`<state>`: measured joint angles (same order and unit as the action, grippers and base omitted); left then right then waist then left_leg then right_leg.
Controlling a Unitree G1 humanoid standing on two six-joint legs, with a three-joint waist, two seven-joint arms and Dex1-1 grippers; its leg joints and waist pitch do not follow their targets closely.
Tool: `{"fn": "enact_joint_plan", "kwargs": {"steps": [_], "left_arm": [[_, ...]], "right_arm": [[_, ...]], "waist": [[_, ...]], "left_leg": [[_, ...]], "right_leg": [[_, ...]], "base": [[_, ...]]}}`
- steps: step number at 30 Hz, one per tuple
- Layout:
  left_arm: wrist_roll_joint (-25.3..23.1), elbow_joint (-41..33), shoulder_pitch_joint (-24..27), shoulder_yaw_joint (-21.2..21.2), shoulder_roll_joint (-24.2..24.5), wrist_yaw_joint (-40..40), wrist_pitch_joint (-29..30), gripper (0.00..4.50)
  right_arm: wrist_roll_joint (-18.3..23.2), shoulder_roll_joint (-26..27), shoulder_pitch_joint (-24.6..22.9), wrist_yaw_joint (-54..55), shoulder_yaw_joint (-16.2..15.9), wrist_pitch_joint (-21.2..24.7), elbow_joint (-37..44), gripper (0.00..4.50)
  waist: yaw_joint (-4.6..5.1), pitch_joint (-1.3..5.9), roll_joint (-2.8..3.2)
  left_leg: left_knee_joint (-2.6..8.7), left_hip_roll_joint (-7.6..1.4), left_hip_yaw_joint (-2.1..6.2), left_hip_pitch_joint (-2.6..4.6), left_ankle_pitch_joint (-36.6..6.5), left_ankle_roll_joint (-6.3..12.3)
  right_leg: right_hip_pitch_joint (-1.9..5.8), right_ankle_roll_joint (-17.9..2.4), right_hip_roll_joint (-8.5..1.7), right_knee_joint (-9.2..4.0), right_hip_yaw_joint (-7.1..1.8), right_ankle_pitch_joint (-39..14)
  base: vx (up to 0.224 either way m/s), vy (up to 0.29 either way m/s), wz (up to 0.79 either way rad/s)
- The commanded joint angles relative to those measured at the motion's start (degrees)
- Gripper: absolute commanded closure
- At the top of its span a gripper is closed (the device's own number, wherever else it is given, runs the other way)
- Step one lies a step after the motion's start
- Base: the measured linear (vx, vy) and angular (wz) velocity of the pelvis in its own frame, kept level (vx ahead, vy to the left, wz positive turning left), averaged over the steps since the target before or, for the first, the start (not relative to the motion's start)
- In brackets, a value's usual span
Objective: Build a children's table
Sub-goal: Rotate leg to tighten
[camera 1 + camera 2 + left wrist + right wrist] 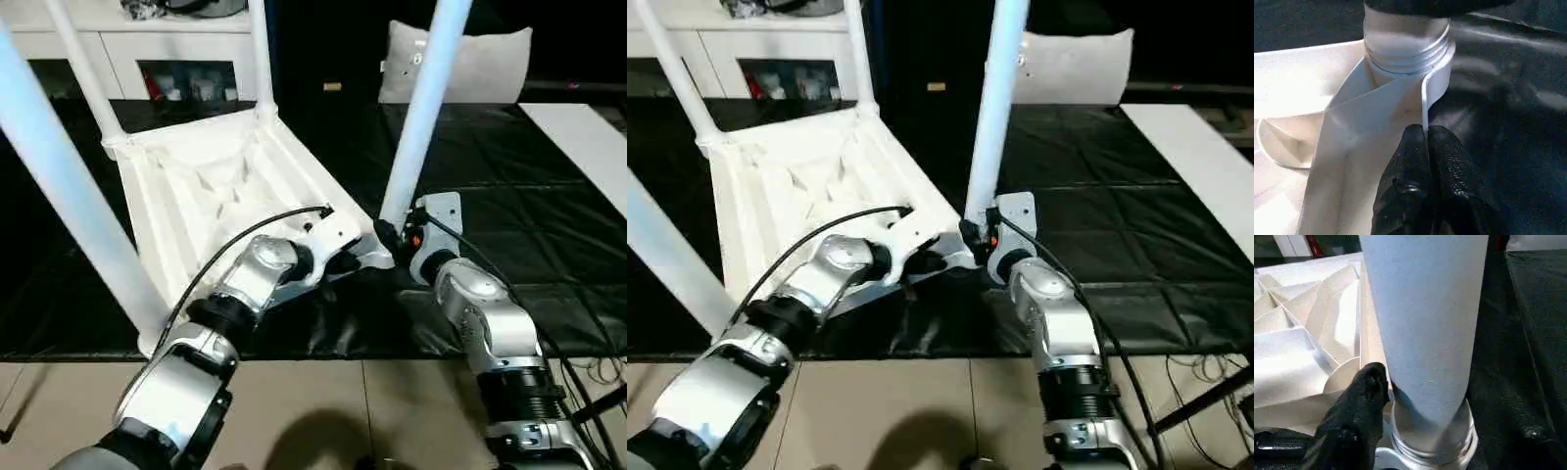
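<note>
The right gripper is standing part-open around the base of the upright leg, while the left gripper is pinching the tabletop rim just beside that socket.

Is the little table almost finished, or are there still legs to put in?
Nearly done, it seems. The upside-down tabletop already has all four legs standing in its corners; two are at the back, one near left. The near right leg is in hand: the right hand is at its base, while the left hand pinches the rim. Left: checking that leg is tight, then flipping the table upright.
</note>
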<state>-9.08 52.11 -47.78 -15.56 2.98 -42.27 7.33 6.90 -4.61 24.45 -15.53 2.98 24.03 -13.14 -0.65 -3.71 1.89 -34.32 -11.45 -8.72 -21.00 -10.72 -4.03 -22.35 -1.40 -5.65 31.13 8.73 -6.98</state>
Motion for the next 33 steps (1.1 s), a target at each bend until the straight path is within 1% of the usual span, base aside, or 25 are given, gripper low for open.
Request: {"fn": "enact_joint_plan", "kwargs": {"steps": [1,2,3,4,5,6,8,9,10,12,13,16,18,19,20,21,24,25,26,28,29,30,31,32,33], "left_arm": [[0.02,-1.72,-1.76,0.12,0.43,-0.19,-1.71,4.50],[-0.03,-1.75,-1.57,-0.02,1.08,-0.84,-2.42,4.50],[0.03,-1.77,-1.35,-0.02,1.64,-1.29,-2.62,4.50],[0.11,-1.81,-1.14,0.01,2.13,-1.76,-2.82,4.50],[0.13,-1.86,-1.02,-0.02,2.39,-2.19,-3.16,4.50],[0.10,-2.13,-0.31,-0.34,4.36,-5.00,-4.67,4.50],[0.03,-2.31,0.16,-0.91,5.63,-7.40,-6.41,4.50],[0.01,-2.37,0.24,-1.01,5.85,-7.78,-6.46,4.50],[-0.13,-2.60,0.67,-1.58,7.20,-9.95,-7.03,4.50],[-0.08,-2.73,0.99,-2.14,8.16,-12.23,-8.46,4.50],[-0.41,-2.67,1.40,-3.31,9.71,-15.49,-11.24,4.50],[0.18,-3.20,2.40,-5.03,11.98,-23.30,-14.59,4.50],[0.24,-3.77,3.12,-6.71,13.38,-28.15,-17.66,4.50],[0.28,-3.86,3.20,-6.85,13.51,-28.64,-17.90,4.50],[0.65,-4.87,3.90,-8.17,14.65,-33.11,-19.76,4.50],[1.03,-5.86,4.35,-9.15,15.37,-36.53,-20.26,4.50],[1.00,-6.63,4.65,-10.44,16.03,-39.57,-21.14,4.50],[0.95,-6.73,4.69,-10.65,16.14,-40.04,-21.31,4.50],[0.84,-6.96,4.77,-11.07,16.27,-41.05,-21.87,4.50],[0.83,-7.83,4.90,-11.74,16.17,-42.58,-22.50,4.50],[0.86,-7.93,4.90,-11.77,16.12,-42.70,-22.50,4.50],[1.07,-8.39,4.89,-11.94,15.87,-43.36,-22.53,4.50],[1.21,-8.61,4.83,-12.03,15.75,-43.84,-22.70,4.50],[1.21,-8.76,4.77,-12.14,15.63,-44.19,-22.82,4.50],[1.20,-8.77,4.76,-12.14,15.62,-44.21,-22.82,4.50]], "right_arm": [[1.76,-0.21,-0.87,-2.72,-0.95,-0.38,1.08,1.59],[1.86,-1.12,-1.34,-4.17,-1.26,-0.83,1.56,1.59],[1.59,-2.25,-1.85,-5.60,-1.66,-1.58,1.91,1.37],[1.51,-3.24,-2.29,-7.01,-1.95,-2.10,2.18,1.27],[1.66,-3.69,-2.50,-7.83,-2.01,-2.21,2.31,1.27],[2.88,-6.76,-3.68,-12.82,-1.61,-3.25,2.77,1.19],[3.74,-8.62,-4.09,-15.78,-1.20,-3.77,2.72,1.08],[3.90,-8.97,-4.14,-16.36,-1.14,-3.87,2.70,0.94],[4.87,-11.12,-4.37,-19.78,-0.87,-4.51,2.45,0.83],[5.50,-12.89,-4.51,-22.76,-1.00,-4.82,2.32,0.73],[6.00,-15.91,-4.77,-27.74,-1.79,-5.31,2.25,0.63],[7.40,-20.90,-5.20,-37.27,-3.60,-6.42,2.13,0.36],[8.90,-22.82,-5.28,-42.37,-4.52,-5.95,2.44,0.36],[8.98,-23.00,-5.31,-42.87,-4.66,-5.97,2.52,0.36],[9.91,-24.61,-5.61,-47.60,-6.04,-5.93,3.31,0.36],[10.49,-25.65,-5.52,-51.10,-7.28,-6.28,3.29,0.36],[10.77,-26.11,-5.03,-53.63,-8.24,-6.99,2.52,0.36],[10.84,-26.18,-4.94,-54.04,-8.39,-7.09,2.37,0.62],[11.13,-26.13,-4.63,-54.84,-8.71,-6.74,2.00,0.69],[11.31,-25.69,-3.87,-56.00,-9.40,-6.29,1.36,0.69],[11.28,-25.60,-3.78,-56.04,-9.45,-6.29,1.27,0.78],[11.26,-25.27,-3.34,-56.44,-9.79,-6.40,0.77,0.91],[11.60,-25.24,-3.09,-57.33,-10.18,-6.14,0.45,1.06],[12.08,-25.24,-3.03,-58.50,-10.63,-5.54,0.45,1.17],[12.11,-25.24,-3.03,-58.58,-10.66,-5.48,0.47,1.17]], "waist": [[-0.86,4.92,-0.80],[-0.94,5.07,-0.81],[-1.47,5.39,-0.63],[-1.84,5.40,-0.70],[-2.07,5.32,-0.71],[-2.38,5.07,-0.91],[-2.54,5.02,-0.98],[-2.61,4.87,-0.89],[-2.61,4.78,-0.87],[-2.75,4.71,-0.83],[-2.89,4.64,-0.77],[-3.45,4.68,-0.86],[-3.86,4.78,-0.80],[-4.05,4.85,-0.76],[-4.35,4.91,-0.70],[-5.09,4.97,-0.66],[-5.89,5.05,-0.66],[-6.27,5.09,-0.62],[-6.34,5.05,-0.65],[-6.81,4.97,-0.85],[-6.90,4.92,-0.84],[-7.08,4.87,-1.12],[-7.11,4.68,-1.05],[-7.09,4.66,-1.14],[-7.15,4.67,-1.18]], "left_leg": [[3.95,-1.21,-0.04,0.28,-10.58,4.77],[3.83,-1.14,0.02,-0.14,-9.33,5.11],[3.70,-1.20,-0.01,-0.55,-5.99,5.98],[3.50,-1.21,-0.18,-0.57,-4.35,6.78],[3.45,-1.26,-0.30,-0.38,-4.39,6.97],[3.48,-1.06,-0.45,-0.48,-5.87,7.30],[3.51,-1.15,-0.55,-0.41,-6.75,7.30],[3.58,-1.26,-0.55,-0.31,-7.60,6.81],[3.73,-1.34,-0.50,-0.17,-8.44,6.17],[3.77,-1.43,-0.54,0.21,-9.97,5.73],[3.80,-1.49,-0.52,0.46,-10.92,5.57],[3.81,-1.83,-0.56,0.39,-10.68,5.66],[3.79,-1.96,-0.62,0.48,-10.55,5.61],[3.78,-2.01,-0.59,0.46,-10.42,5.59],[3.79,-2.11,-0.58,0.54,-10.35,5.65],[3.81,-2.45,-0.73,0.74,-10.16,5.78],[3.83,-2.60,-0.82,0.78,-9.61,5.42],[3.85,-2.66,-0.86,0.89,-9.59,5.14],[3.90,-2.72,-0.86,0.86,-9.68,4.92],[3.95,-2.45,-0.93,0.77,-10.26,4.35],[4.00,-2.45,-0.94,0.84,-10.47,4.10],[4.00,-2.39,-1.00,0.90,-10.71,3.86],[4.09,-2.33,-1.02,1.05,-11.62,3.53],[4.13,-2.23,-1.02,1.16,-12.51,3.28],[4.14,-2.24,-1.01,1.28,-12.61,3.18]], "right_leg": [[3.11,-8.90,-3.68,-3.21,-3.18,-18.80],[3.50,-9.29,-3.80,-2.79,-3.24,-17.49],[3.76,-9.63,-3.75,-2.26,-3.38,-14.08],[3.53,-10.24,-3.57,-1.91,-3.49,-11.36],[3.34,-10.44,-3.53,-1.92,-3.55,-10.89],[3.59,-10.35,-3.48,-2.02,-3.45,-12.73],[3.54,-9.58,-3.58,-2.34,-3.44,-14.96],[3.46,-8.81,-3.51,-2.56,-3.37,-17.29],[3.39,-8.31,-3.41,-2.74,-3.26,-19.16],[3.19,-7.74,-3.44,-3.08,-3.30,-21.00],[2.97,-7.57,-3.37,-3.23,-3.26,-21.95],[3.01,-7.91,-3.47,-2.82,-3.46,-20.90],[2.90,-8.44,-3.54,-2.74,-3.46,-20.80],[2.94,-8.70,-3.53,-2.60,-3.42,-20.31],[2.94,-8.83,-3.56,-2.58,-3.44,-19.99],[2.75,-9.64,-3.63,-2.25,-3.66,-18.41],[2.66,-10.75,-3.67,-1.78,-3.80,-16.27],[2.60,-11.00,-3.78,-1.70,-3.88,-16.05],[2.60,-11.00,-3.78,-1.66,-3.94,-16.09],[2.78,-10.19,-3.84,-1.85,-3.92,-18.13],[2.75,-9.90,-3.87,-1.94,-3.93,-18.92],[2.69,-9.42,-3.88,-2.00,-3.95,-20.20],[2.54,-8.63,-3.87,-2.41,-3.92,-22.42],[2.63,-7.88,-3.85,-2.67,-3.82,-24.38],[2.56,-7.57,-3.86,-2.80,-3.84,-25.00]], "base": [[0.000,0.000,0.00],[0.000,0.000,0.00],[0.000,0.000,0.00],[0.000,0.000,0.00],[0.000,0.000,0.00],[0.000,0.000,0.00],[0.000,0.000,0.00],[0.000,0.000,0.00],[0.000,0.000,0.00],[0.000,0.000,0.00],[0.000,0.000,0.00],[0.000,0.000,0.00],[0.000,0.000,0.00],[0.000,0.000,0.00],[0.000,0.000,0.00],[0.000,0.000,0.00],[0.000,0.000,0.00],[0.000,0.000,0.00],[0.000,0.000,0.00],[0.000,0.000,0.00],[0.000,0.000,0.00],[0.000,0.000,0.00],[0.000,0.000,0.00],[0.000,0.000,0.00],[0.000,0.000,0.00]]}}
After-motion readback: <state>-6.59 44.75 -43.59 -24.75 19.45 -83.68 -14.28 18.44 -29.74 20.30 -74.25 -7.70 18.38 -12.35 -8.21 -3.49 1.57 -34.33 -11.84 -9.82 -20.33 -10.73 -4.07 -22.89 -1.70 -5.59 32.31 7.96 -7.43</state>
